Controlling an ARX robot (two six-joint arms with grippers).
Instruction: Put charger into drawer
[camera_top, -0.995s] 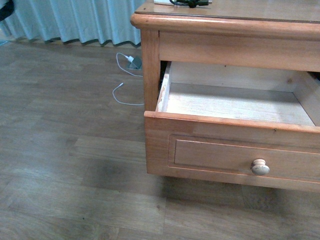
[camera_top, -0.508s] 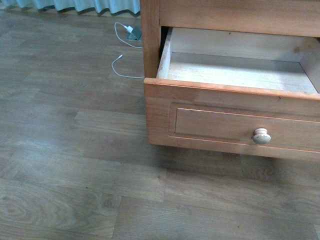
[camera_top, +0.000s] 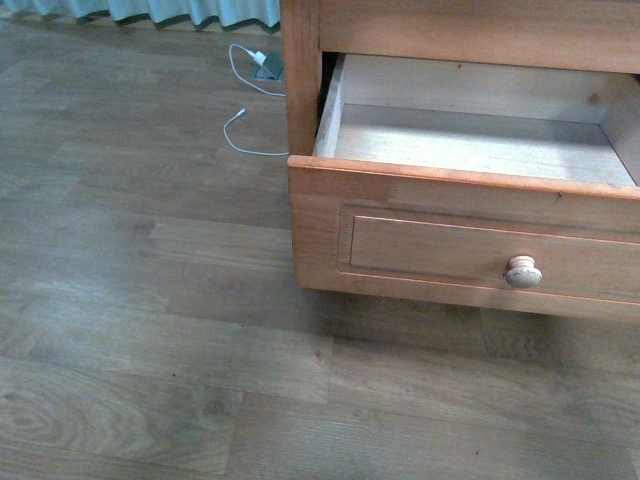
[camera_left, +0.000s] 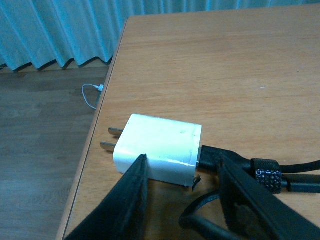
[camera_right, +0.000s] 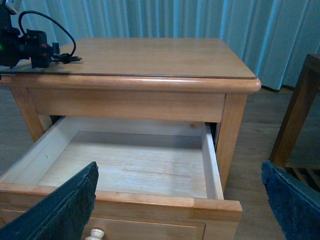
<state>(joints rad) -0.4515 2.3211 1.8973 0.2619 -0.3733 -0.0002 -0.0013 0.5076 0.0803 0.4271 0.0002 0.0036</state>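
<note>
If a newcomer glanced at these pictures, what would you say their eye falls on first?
Most likely the wooden drawer, pulled wide open under the nightstand top, with nothing visible inside. Next comes the white charger with its black cable, lying near the top's edge, the left gripper open right at it. A thin white cable on the floor beside the nightstand is a minor distraction.

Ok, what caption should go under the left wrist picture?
Open left gripper poised at the white charger on the nightstand top.
</note>
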